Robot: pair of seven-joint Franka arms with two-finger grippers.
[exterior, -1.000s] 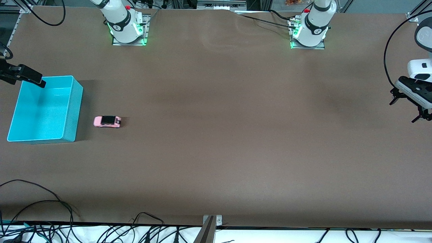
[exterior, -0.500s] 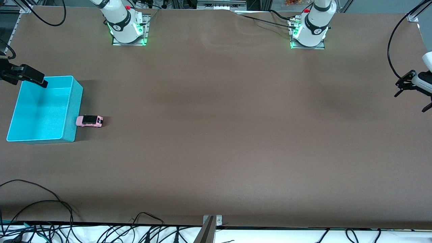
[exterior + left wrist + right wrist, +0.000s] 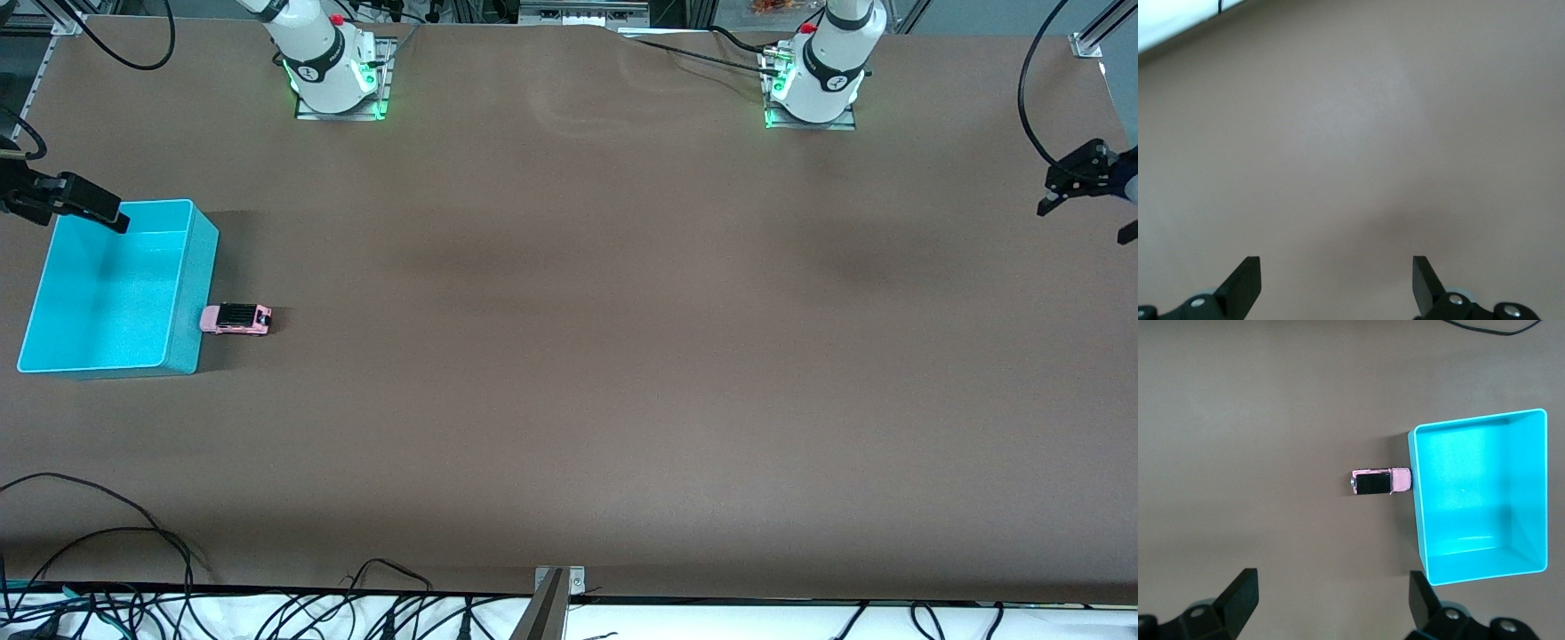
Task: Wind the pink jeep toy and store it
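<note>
The pink jeep toy [image 3: 236,318] stands on the brown table, its nose against the outer side wall of the empty turquoise bin [image 3: 203,293]. In the right wrist view the jeep [image 3: 1381,481] touches the bin's wall [image 3: 1415,513]. My right gripper [image 3: 87,203] is open and empty, up in the air over the bin's corner nearest its base; its jaws [image 3: 1331,597] stand wide apart. My left gripper [image 3: 1083,213] is open and empty, over the table's edge at the left arm's end; its wrist view [image 3: 1337,280] shows mostly bare table.
The two arm bases [image 3: 333,62] [image 3: 818,71] stand along the table's edge farthest from the front camera. Cables [image 3: 107,542] lie along the edge nearest that camera. A metal bracket [image 3: 556,591] sits at the middle of that edge.
The jeep rolled toward the bin and stopped against its wall. My left gripper drew back toward the table's end and partly left the view. My right gripper barely moved.
</note>
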